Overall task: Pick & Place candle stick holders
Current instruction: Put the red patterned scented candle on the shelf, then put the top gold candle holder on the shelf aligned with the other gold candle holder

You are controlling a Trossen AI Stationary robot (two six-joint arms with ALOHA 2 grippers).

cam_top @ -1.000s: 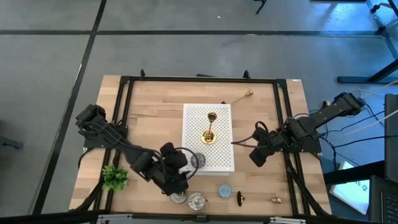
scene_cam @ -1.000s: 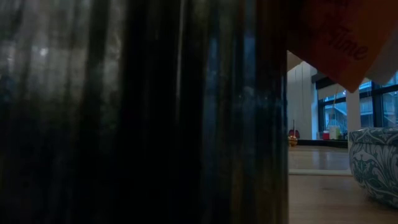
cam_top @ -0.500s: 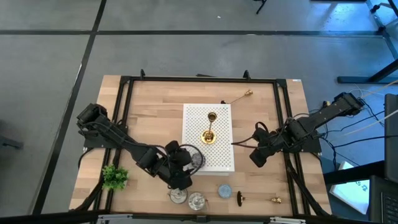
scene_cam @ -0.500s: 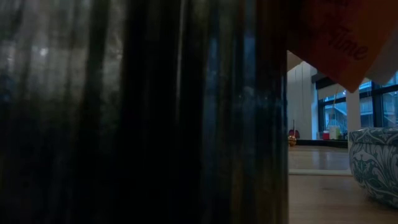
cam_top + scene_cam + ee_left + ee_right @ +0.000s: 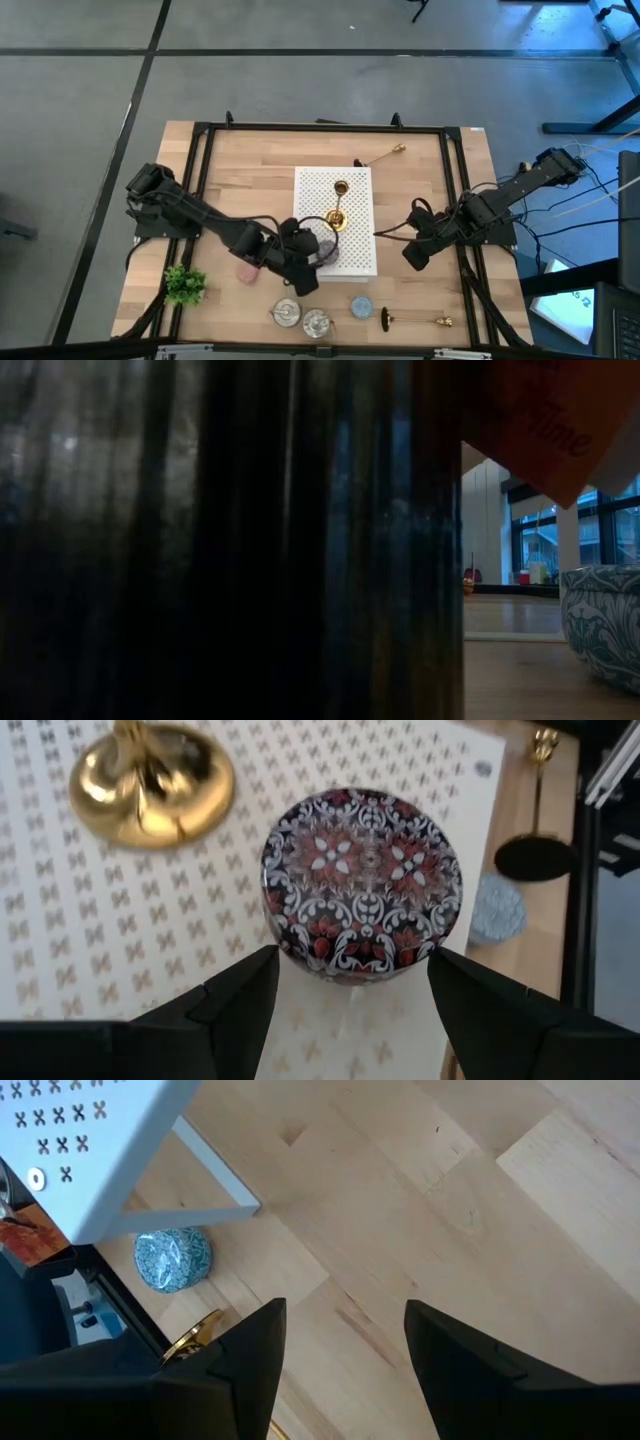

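A white perforated tray (image 5: pixel 350 255) is seen at the table's (image 5: pixel 250 180) centre. One gold candle stick holder (image 5: pixel 337 215) is stood upright on it; in the left wrist view its flared base (image 5: pixel 150 785) is seen on the tray surface. A second holder (image 5: pixel 382 156) is laid flat on the wood beyond the tray's far right corner. A third holder (image 5: pixel 412 320) is laid flat near the front edge, dark base toward a blue disc (image 5: pixel 361 306).

The left gripper (image 5: pixel 305 262) is placed over the tray's front left corner. Its fingers (image 5: pixel 235 995) are spread, flanking a patterned red-and-white round tin (image 5: pixel 362 882); contact with the tin cannot be confirmed.

The right gripper (image 5: pixel 412 252) is held just off the tray's right edge, jaws spread with nothing between them, bare wood seen below.

Two clear glass pots (image 5: pixel 285 314) (image 5: pixel 317 322) are seen by the front edge, a pink disc (image 5: pixel 247 271) and a small green plant (image 5: pixel 184 284) at front left. The low view is mostly blocked by something dark.
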